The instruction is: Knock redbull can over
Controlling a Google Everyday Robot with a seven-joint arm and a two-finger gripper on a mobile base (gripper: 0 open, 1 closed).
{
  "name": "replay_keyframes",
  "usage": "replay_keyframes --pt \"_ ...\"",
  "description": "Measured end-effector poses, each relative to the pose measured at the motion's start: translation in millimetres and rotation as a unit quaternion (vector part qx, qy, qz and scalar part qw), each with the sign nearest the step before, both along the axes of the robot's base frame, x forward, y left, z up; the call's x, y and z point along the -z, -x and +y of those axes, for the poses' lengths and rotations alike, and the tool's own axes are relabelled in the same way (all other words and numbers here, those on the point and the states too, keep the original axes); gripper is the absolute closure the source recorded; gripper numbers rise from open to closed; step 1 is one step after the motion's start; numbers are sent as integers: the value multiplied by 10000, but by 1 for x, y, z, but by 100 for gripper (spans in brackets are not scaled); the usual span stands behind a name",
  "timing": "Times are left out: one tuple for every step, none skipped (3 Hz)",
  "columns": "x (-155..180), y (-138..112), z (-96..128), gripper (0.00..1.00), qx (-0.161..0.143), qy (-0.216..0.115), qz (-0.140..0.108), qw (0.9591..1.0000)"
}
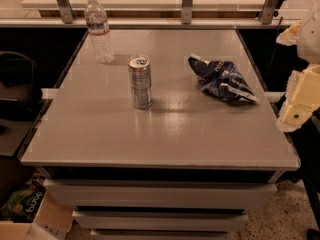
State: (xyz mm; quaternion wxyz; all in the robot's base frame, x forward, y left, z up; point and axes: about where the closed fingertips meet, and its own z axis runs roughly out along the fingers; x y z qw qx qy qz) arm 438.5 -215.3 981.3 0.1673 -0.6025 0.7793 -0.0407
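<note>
The redbull can [140,82] stands upright near the middle of the grey table [160,139], a little left of centre. It is slim and silver with blue panels and a pull-tab top. My gripper [300,100] is at the right edge of the view, beside the table's right edge and well to the right of the can. It is cream-coloured and only partly in view. Nothing is seen in it.
A clear water bottle [99,30] with a white cap stands at the table's far left. A dark blue and white snack bag [222,79] lies right of the can. A glass railing [186,4] runs behind the table. A cardboard box [30,214] sits on the floor at lower left.
</note>
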Motion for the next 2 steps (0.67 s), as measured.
replay_keyframes --pt "0 0 0 0 0 0 -1 10000" --pt "7 -8 17 0 -123 -376 -14 9992"
